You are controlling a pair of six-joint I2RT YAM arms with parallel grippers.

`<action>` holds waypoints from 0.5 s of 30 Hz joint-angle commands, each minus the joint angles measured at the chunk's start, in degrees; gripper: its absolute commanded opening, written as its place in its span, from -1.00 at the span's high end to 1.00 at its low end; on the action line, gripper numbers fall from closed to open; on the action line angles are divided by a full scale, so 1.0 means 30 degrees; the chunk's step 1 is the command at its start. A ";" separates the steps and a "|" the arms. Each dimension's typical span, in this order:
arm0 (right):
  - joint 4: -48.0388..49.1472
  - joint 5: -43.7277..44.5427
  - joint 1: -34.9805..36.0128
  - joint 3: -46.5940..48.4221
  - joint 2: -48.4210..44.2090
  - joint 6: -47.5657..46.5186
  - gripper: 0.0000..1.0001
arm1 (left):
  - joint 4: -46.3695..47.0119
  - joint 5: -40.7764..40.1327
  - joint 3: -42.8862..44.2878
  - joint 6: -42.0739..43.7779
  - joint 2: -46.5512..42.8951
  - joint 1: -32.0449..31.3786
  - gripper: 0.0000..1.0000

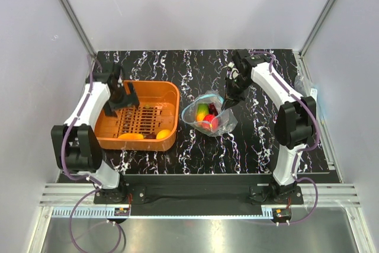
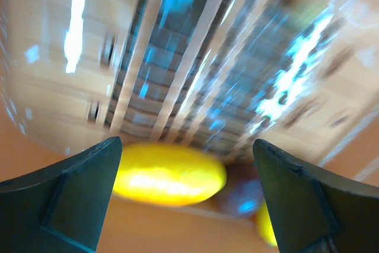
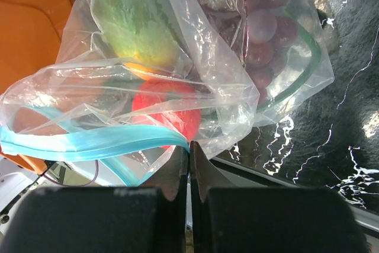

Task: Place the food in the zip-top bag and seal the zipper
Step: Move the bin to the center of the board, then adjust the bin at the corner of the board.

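The clear zip-top bag (image 1: 210,118) lies mid-table with its mouth held up. Inside it are a green-orange mango (image 3: 136,22), a red apple (image 3: 169,111) and dark purple grapes (image 3: 266,22); a thin green band (image 3: 299,75) curves beside the grapes. My right gripper (image 3: 189,146) is shut on the teal zipper strip (image 3: 89,143) at the bag's mouth, and it also shows in the top view (image 1: 227,103). My left gripper (image 1: 121,100) hangs open inside the orange basket. Its wrist view is blurred; a yellow lemon (image 2: 169,173) lies between and beyond the open gripper (image 2: 186,149).
The orange slotted basket (image 1: 172,96) stands left of the bag. It holds a long orange-yellow piece (image 1: 130,136), a small dark piece (image 1: 151,136) and a yellow piece (image 1: 163,134) along its near wall. Grey walls close the black marbled table (image 1: 195,69).
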 commanded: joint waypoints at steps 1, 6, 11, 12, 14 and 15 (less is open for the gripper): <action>-0.0152 -0.0039 -0.0183 0.0617 -0.0951 0.0010 1.00 | 0.0461 -0.0554 0.4369 -0.0875 0.0750 0.0083 -0.98; -0.0299 0.0108 -0.0183 0.1231 -0.0775 0.0155 1.00 | -0.2316 -0.3416 0.8767 -0.2751 0.2154 0.0054 -0.98; 0.0111 -0.0154 -0.0183 0.1439 -0.0571 0.0448 1.00 | -0.3323 -0.4335 0.9602 -0.2168 0.1725 0.2039 -0.98; 0.0140 -0.0242 -0.0154 0.1438 -0.0570 0.0536 1.00 | -0.3087 -0.4247 0.9367 -0.2080 0.1400 0.2337 -0.98; 0.0083 -0.0214 -0.0183 0.1467 -0.0512 0.0595 1.00 | -0.2705 -0.4391 0.9160 -0.1729 0.0843 0.3184 -0.98; -0.0034 -0.0185 -0.0154 0.1526 -0.0599 0.0566 1.00 | -0.2733 -0.4595 0.9131 -0.1524 0.0782 0.3421 -0.98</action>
